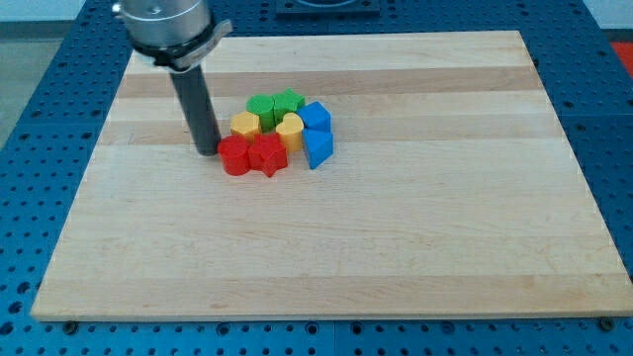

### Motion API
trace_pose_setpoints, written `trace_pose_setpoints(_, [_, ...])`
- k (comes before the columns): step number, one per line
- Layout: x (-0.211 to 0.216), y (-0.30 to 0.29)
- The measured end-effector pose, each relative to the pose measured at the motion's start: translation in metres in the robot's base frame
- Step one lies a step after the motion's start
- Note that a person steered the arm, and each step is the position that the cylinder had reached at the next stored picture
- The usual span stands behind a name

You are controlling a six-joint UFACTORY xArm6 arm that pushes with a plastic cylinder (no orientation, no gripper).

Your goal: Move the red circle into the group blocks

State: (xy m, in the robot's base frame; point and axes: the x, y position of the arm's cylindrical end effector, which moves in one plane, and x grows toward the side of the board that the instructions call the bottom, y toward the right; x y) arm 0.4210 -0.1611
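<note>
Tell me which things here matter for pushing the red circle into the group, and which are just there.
In the job:
- red circle
- my tip, at the circle's left
- red star, yellow blocks, green blocks, blue blocks

Just there:
- wooden board
- blue pegboard table

Lab: blue perforated bench (59, 79), wooden board (396, 247)

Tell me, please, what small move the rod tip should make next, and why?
Probably a short nudge toward the view's right, or simply stop. My tip sits right against the left side of the red circle, which already touches the red star-like block and sits just below the yellow block. A long push would likely scatter the cluster.
</note>
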Motion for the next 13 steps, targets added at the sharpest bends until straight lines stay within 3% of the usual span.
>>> trace_pose_setpoints(2, [0.043, -0.020])
trace_pose_setpoints(6, [0.025, 0.033])
trace_pose_setpoints(8, [0.063, 0.020])
trace_pose_setpoints(10, [0.069, 0.134])
trace_pose_setpoints(13, [0.062, 0.218])
